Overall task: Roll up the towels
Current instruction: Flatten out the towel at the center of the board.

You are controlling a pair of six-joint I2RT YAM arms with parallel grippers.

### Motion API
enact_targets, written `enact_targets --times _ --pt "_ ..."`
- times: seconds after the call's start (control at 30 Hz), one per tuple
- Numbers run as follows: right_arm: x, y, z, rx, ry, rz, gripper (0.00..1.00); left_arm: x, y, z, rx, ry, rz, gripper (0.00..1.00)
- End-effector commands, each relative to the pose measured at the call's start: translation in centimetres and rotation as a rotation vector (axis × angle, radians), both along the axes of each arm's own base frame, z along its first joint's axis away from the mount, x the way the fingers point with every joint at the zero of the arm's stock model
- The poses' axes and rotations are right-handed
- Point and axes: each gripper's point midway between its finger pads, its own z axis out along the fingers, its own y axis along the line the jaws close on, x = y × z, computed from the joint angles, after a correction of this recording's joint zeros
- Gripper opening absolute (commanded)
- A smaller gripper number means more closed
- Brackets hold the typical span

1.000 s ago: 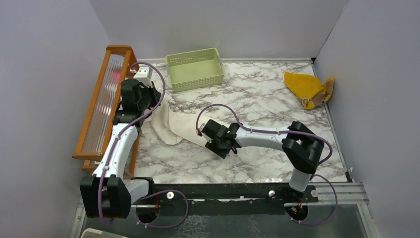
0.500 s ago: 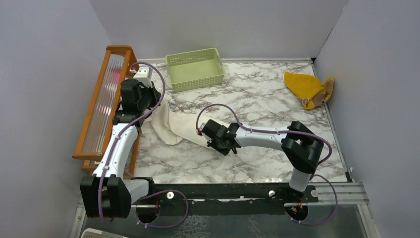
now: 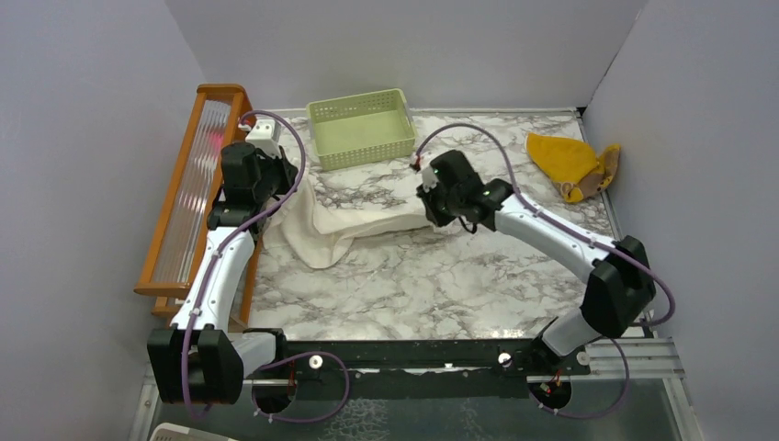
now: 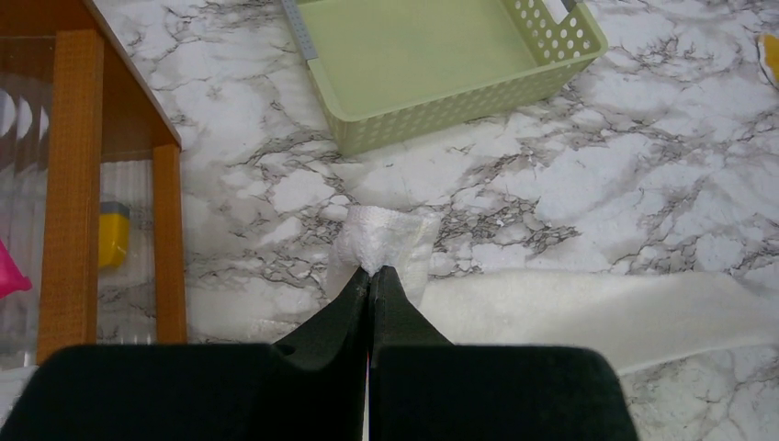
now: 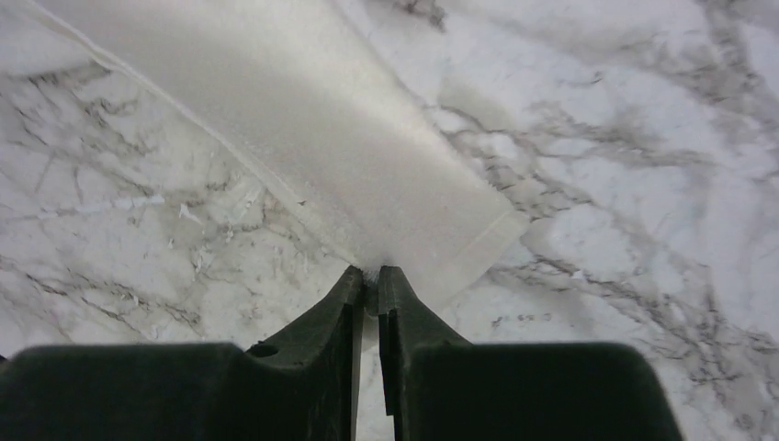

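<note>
The cream-white towel (image 3: pixel 344 223) hangs stretched between my two grippers over the left half of the marble table, sagging onto it in the middle. My left gripper (image 4: pixel 371 273) is shut on its left end, a bunched corner (image 4: pixel 381 237), near the wooden rack. My right gripper (image 5: pixel 367 276) is shut on the towel's other edge (image 5: pixel 367 184), lifted near the table's middle (image 3: pixel 430 204). The mustard-yellow towel (image 3: pixel 570 166) with a brownish part lies crumpled at the back right, away from both grippers.
The pale green basket (image 3: pixel 361 127) stands at the back, just beyond the stretched towel, and shows in the left wrist view (image 4: pixel 432 64). A wooden rack (image 3: pixel 188 193) with ribbed panel runs along the left side. Grey walls enclose the table.
My right gripper has lifted and moved a little towards the back, pulling the white towel's end with it so the towel is stretched out. The left gripper has barely moved.
</note>
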Motion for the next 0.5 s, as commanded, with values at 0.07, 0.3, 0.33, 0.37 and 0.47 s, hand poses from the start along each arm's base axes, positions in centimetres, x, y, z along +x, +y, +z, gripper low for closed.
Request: enact_targets --times 0.07,0.3,0.33,0.37,0.47 --pt "2.9 0.0 7.7 0.261 -0.1 -0.047 0.01 0.6 -0.3 3.5 -0.019 -0.086 -0.021 0.0" --pt "3.3 -0.2 10.6 0.398 -0.11 -0.027 0.06 0.4 -0.6 5.8 -0.029 -0.131 -0.034 0.0" --pt "3.2 -0.2 10.6 0.401 -0.108 -0.027 0.06 0.3 -0.6 5.9 -0.031 -0.132 -0.035 0.0" --pt "3.1 -0.4 10.6 0.404 -0.111 -0.032 0.06 0.2 -0.7 6.0 -0.032 -0.135 -0.036 0.0" --pt "3.0 -0.9 10.9 0.412 -0.124 -0.042 0.08 0.0 -0.6 6.1 -0.03 -0.14 -0.033 0.0"
